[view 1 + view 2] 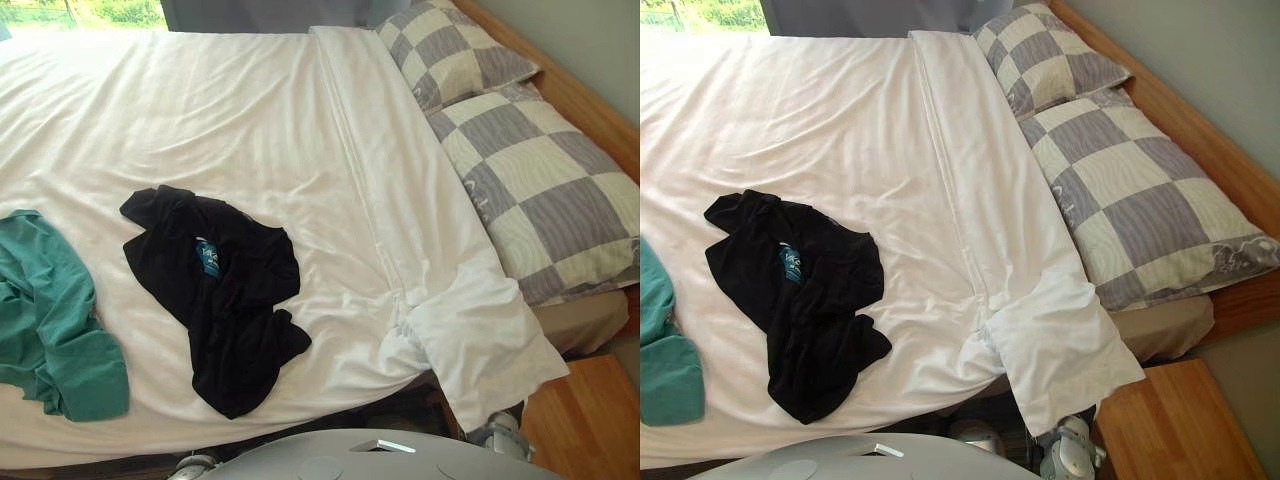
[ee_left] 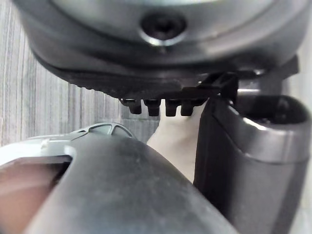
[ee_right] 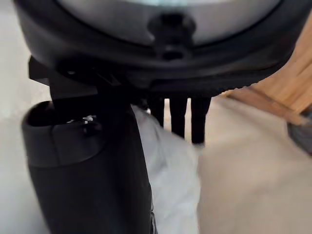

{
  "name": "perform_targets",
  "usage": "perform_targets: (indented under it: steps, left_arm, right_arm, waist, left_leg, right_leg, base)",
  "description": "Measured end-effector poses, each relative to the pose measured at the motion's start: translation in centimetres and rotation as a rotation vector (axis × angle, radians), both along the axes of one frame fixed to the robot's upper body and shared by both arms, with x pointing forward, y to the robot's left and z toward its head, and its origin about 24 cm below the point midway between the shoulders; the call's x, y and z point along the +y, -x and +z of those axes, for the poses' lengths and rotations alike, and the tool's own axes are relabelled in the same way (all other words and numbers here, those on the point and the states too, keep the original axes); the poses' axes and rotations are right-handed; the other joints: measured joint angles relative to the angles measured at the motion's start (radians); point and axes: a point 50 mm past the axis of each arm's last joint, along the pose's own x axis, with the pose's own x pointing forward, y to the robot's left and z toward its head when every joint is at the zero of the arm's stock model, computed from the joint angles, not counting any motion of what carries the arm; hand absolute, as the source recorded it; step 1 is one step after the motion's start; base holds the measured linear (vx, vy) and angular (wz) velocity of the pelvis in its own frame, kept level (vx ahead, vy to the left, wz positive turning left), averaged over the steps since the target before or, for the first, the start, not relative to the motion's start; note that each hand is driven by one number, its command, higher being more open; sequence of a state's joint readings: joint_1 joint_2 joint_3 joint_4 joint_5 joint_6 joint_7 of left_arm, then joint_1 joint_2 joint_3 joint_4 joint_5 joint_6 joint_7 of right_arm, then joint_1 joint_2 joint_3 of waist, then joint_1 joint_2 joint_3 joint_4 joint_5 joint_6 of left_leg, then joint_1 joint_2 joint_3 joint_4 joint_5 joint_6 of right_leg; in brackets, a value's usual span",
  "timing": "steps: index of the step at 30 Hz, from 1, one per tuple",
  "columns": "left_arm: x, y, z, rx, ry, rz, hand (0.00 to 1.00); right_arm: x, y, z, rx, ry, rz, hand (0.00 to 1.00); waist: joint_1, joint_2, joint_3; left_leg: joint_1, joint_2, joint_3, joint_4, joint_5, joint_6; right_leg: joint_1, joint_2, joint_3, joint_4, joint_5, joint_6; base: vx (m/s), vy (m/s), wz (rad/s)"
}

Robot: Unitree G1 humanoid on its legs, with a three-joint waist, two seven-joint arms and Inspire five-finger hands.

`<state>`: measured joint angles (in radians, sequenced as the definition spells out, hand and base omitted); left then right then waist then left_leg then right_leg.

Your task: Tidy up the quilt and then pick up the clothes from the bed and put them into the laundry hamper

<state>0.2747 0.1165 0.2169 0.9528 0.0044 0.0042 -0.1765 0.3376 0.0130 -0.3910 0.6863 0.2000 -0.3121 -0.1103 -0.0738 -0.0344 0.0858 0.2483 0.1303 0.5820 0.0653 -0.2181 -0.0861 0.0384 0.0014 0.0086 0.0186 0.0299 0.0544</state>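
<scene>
The quilt (image 1: 230, 110) lies spread white over the bed, with a strip folded back along the pillow side and its near corner hanging off the edge in front of me. On it, toward me, lies a crumpled black shirt (image 1: 225, 300), and to its left, apart from it, a green shirt (image 1: 50, 320) runs out of view. Two checked pillows (image 1: 540, 190) lie side by side against the wooden headboard (image 1: 590, 105) on my right. My left hand (image 2: 161, 80) hangs with its fingers straight and holds nothing. My right hand (image 3: 146, 73) also has straight fingers (image 3: 178, 117), with white cloth just past them; I cannot tell whether they touch it.
</scene>
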Motion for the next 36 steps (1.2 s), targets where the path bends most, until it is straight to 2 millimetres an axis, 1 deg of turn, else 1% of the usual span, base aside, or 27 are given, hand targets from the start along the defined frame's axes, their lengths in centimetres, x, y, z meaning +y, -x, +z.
perform_targets:
  steps: [2,3,4,5,6,8,9,10,11,12,14,15,18,19,20,21,23,24,25,26,27,29,30,31,32,33,36]
  left_arm:
    - [0.3,0.1,0.1,-0.006,0.01,0.029,1.0]
    - [0.3,0.1,0.0,-0.003,0.015,0.034,1.0]
    - [0.2,0.3,0.0,0.009,0.033,0.045,1.0]
    - [0.2,0.8,-0.1,0.026,0.045,0.062,1.0]
    - [0.2,0.9,-0.1,0.033,0.051,0.068,1.0]
    - [0.1,1.3,-0.2,0.062,0.068,0.073,1.0]
    - [0.1,1.4,-0.2,0.069,0.071,0.075,1.0]
    - [0.1,1.6,-0.2,0.078,0.076,0.08,1.0]
    - [0.2,1.7,-0.2,0.083,0.078,0.083,1.0]
    - [0.4,2.1,-0.3,0.095,0.087,0.105,1.0]
    - [0.5,2.1,-0.3,0.107,0.092,0.112,1.0]
    - [0.6,2.2,-0.3,0.111,0.089,0.114,1.0]
    - [0.7,2.5,-0.3,0.12,0.086,0.13,1.0]
    - [0.6,2.6,-0.4,0.127,0.08,0.129,1.0]
    - [0.5,2.5,-0.4,0.131,0.076,0.121,1.0]
    - [0.5,2.5,-0.4,0.132,0.076,0.119,1.0]
    - [0.3,2.5,-0.5,0.138,0.082,0.115,1.0]
    - [0.2,2.4,-0.5,0.139,0.083,0.107,1.0]
    - [-0.1,2.0,-0.5,0.134,0.087,0.086,1.0]
    - [-0.2,1.7,-0.5,0.128,0.088,0.071,1.0]
    - [-0.2,1.6,-0.5,0.126,0.088,0.068,1.0]
    - [-0.5,0.8,-0.5,0.111,0.086,0.03,1.0]
    - [-0.6,0.5,-0.5,0.105,0.086,0.025,1.0]
    - [-0.8,0.1,-0.5,0.094,0.084,0.011,1.0]
    - [-0.9,0.0,-0.5,0.089,0.082,0.002,1.0]
    - [-1.1,-0.2,-0.5,0.08,0.079,-0.002,1.0]
    - [-1.6,-0.7,-0.4,0.05,0.075,-0.019,1.0]
  right_arm:
    - [-1.0,4.3,-1.6,0.169,-0.063,-0.244,1.0]
    - [-1.4,5.3,-1.7,0.2,-0.067,-0.321,1.0]
    - [-2.4,7.0,-1.5,0.237,-0.046,-0.456,1.0]
    - [-3.8,8.3,-1.0,0.256,0.002,-0.545,1.0]
    - [-4.6,8.8,-0.6,0.261,0.032,-0.582,1.0]
    - [-8.7,10.7,1.7,0.238,0.167,-0.728,1.0]
    - [-9.7,11.1,2.4,0.226,0.201,-0.762,1.0]
    - [-11.8,11.8,3.8,0.198,0.266,-0.825,1.0]
    - [-12.8,11.8,4.6,0.174,0.294,-0.851,1.0]
    - [-15.1,11.2,6.4,0.097,0.361,-0.89,1.0]
    - [-17.2,10.1,8.3,0.001,0.42,-0.898,1.0]
    - [-18.1,8.9,9.5,-0.076,0.451,-0.881,0.0]
    - [-18.8,5.6,12.1,-0.291,0.487,-0.788,0.0]
    - [-18.6,3.2,13.8,-0.421,0.5,-0.684,0.0]
    - [-18.2,1.1,15.7,-0.539,0.515,-0.561,0.0]
    - [-17.8,0.1,16.7,-0.59,0.525,-0.491,0.0]
    - [-15.6,-4.2,20.6,-0.823,0.512,-0.203,0.0]
    - [-14.8,-5.3,21.4,-0.882,0.501,-0.13,0.0]
    - [-13.0,-7.5,22.6,-0.97,0.467,0.006,0.0]
    - [-11.2,-10.0,23.1,-1.046,0.398,0.127,0.0]
    - [-10.2,-11.1,23.3,-1.07,0.366,0.184,0.0]
    - [-7.0,-14.3,23.2,-1.119,0.232,0.35,0.0]
    - [-6.4,-14.8,23.2,-1.133,0.201,0.374,0.0]
    - [-5.0,-15.9,23.2,-1.159,0.153,0.419,0.0]
    - [-4.3,-16.3,23.2,-1.18,0.117,0.433,0.0]
    - [-2.6,-17.4,23.1,-1.215,0.044,0.457,0.0]
    - [-0.3,-18.5,22.8,-1.215,-0.034,0.479,0.0]
  waist:
    - [0.008,-0.002,-0.003]
    - [0.008,0.002,-0.004]
    - [0.004,0.0,-0.012]
    - [-0.008,0.008,-0.013]
    - [-0.015,0.013,-0.015]
    - [-0.036,0.023,-0.02]
    - [-0.042,0.023,-0.021]
    - [-0.05,0.018,-0.024]
    - [-0.055,0.013,-0.027]
    - [-0.072,0.005,-0.03]
    - [-0.078,0.002,-0.03]
    - [-0.088,-0.001,-0.029]
    - [-0.113,-0.005,-0.028]
    - [-0.125,-0.005,-0.028]
    - [-0.131,-0.003,-0.028]
    - [-0.132,-0.003,-0.028]
    - [-0.135,-0.001,-0.03]
    - [-0.135,0.006,-0.031]
    - [-0.139,0.006,-0.03]
    - [-0.137,0.004,-0.027]
    - [-0.133,0.013,-0.022]
    - [-0.101,0.018,-0.022]
    - [-0.09,0.019,-0.021]
    - [-0.07,0.031,-0.013]
    - [-0.062,0.038,-0.01]
    - [-0.052,0.053,0.004]
    - [-0.017,0.074,0.014]
  left_leg:
    - [0.0,0.001,0.041,0.001,-0.009,-0.007]
    - [0.0,0.0,0.051,0.001,-0.011,-0.008]
    - [0.0,-0.002,0.071,0.002,-0.012,-0.01]
    - [0.0,-0.002,0.089,0.003,-0.016,-0.014]
    - [0.001,-0.001,0.099,0.003,-0.018,-0.016]
    - [0.004,0.007,0.118,0.007,-0.028,-0.025]
    - [0.004,0.008,0.117,0.012,-0.033,-0.026]
    - [0.004,0.007,0.116,0.026,-0.043,-0.03]
    - [0.003,0.004,0.111,0.033,-0.047,-0.03]
    - [0.003,-0.003,0.105,0.048,-0.055,-0.031]
    - [0.002,-0.011,0.101,0.057,-0.056,-0.028]
    - [0.002,-0.014,0.098,0.058,-0.055,-0.027]
    - [0.002,-0.018,0.096,0.057,-0.062,-0.018]
    - [0.001,-0.018,0.096,0.053,-0.067,-0.009]
    - [-0.001,-0.016,0.098,0.052,-0.062,-0.009]
    - [-0.003,-0.016,0.1,0.052,-0.06,-0.008]
    - [-0.016,-0.017,0.077,0.054,-0.046,0.01]
    - [-0.021,-0.017,0.065,0.054,-0.043,0.015]
    - [-0.032,-0.018,0.047,0.054,-0.037,0.026]
    - [-0.035,-0.018,0.025,0.054,-0.033,0.032]
    - [-0.036,-0.017,0.012,0.054,-0.032,0.033]
    - [-0.048,-0.018,-0.039,0.055,-0.028,0.039]
    - [-0.051,-0.018,-0.05,0.055,-0.028,0.039]
    - [-0.059,-0.019,-0.071,0.055,-0.028,0.039]
    - [-0.064,-0.021,-0.081,0.056,-0.026,0.042]
    - [-0.068,-0.028,-0.113,0.055,-0.02,0.05]
    - [-0.074,-0.042,-0.175,0.056,0.003,0.057]
  right_leg:
    - [-0.004,0.002,0.003,0.0,-0.011,-0.008]
    - [-0.008,0.002,0.007,0.0,-0.015,-0.009]
    - [-0.017,0.003,0.013,0.002,-0.022,-0.008]
    - [-0.029,0.004,0.014,0.013,-0.037,-0.008]
    - [-0.037,0.005,0.011,0.023,-0.047,-0.009]
    - [-0.083,0.013,0.002,0.111,-0.1,-0.02]
    - [-0.097,0.013,0.0,0.147,-0.121,-0.022]
    - [-0.137,0.01,0.0,0.224,-0.159,-0.025]
    - [-0.155,0.008,0.0,0.26,-0.177,-0.028]
    - [-0.192,0.001,-0.005,0.333,-0.205,-0.036]
    - [-0.213,0.002,-0.006,0.366,-0.208,-0.04]
    - [-0.213,0.003,-0.006,0.361,-0.207,-0.039]
    - [-0.206,0.014,0.0,0.33,-0.199,-0.027]
    - [-0.196,0.018,0.0,0.295,-0.187,-0.023]
    - [-0.191,0.014,-0.02,0.268,-0.183,-0.034]
    - [-0.19,0.002,-0.042,0.261,-0.177,-0.041]
    - [-0.185,-0.011,-0.067,0.22,-0.137,-0.033]
    - [-0.179,-0.012,-0.071,0.202,-0.127,-0.03]
    - [-0.166,-0.015,-0.082,0.163,-0.104,-0.027]
    - [-0.143,-0.013,-0.09,0.118,-0.076,-0.021]
    - [-0.131,-0.012,-0.093,0.096,-0.065,-0.02]
    - [-0.094,-0.015,-0.123,0.031,-0.035,-0.016]
    - [-0.085,-0.016,-0.131,0.018,-0.027,-0.013]
    - [-0.069,-0.019,-0.147,-0.009,-0.013,-0.012]
    - [-0.063,-0.021,-0.155,-0.022,-0.007,-0.01]
    - [-0.042,-0.031,-0.181,-0.043,-0.001,-0.009]
    - [-0.032,-0.05,-0.206,-0.035,-0.001,-0.009]
  base:
    - [-0.1,-0.042,-0.29]
    - [-0.08,-0.047,-0.45]
    - [-0.09,-0.046,-0.49]
    - [-0.09,-0.05,-0.49]
    - [-0.08,-0.06,-0.42]
    - [-0.05,-0.076,-0.21]
    - [0.0,-0.069,-0.04]
    - [0.0,-0.035,-0.02]
    - [0.01,-0.074,-0.1]
    - [0.01,-0.053,-0.13]
    - [0.02,-0.025,-0.23]
    - [0.0,0.006,-0.19]
    - [-0.05,0.019,-0.19]
    - [-0.06,0.045,-0.26]
    - [-0.05,0.053,-0.25]
    - [-0.02,0.063,-0.26]
    - [-0.01,0.043,-0.15]
    - [-0.01,-0.005,0.11]
    - [0.0,-0.006,0.21]
    - [-0.01,-0.008,0.2]
    - [-0.01,-0.022,0.21]
    - [0.0,-0.028,0.37]
    - [0.02,-0.018,0.49]
    - [0.02,-0.007,0.38]
    - [0.03,-0.006,0.57]
    - [0.02,-0.002,0.46]
    - [0.02,-0.014,0.25]
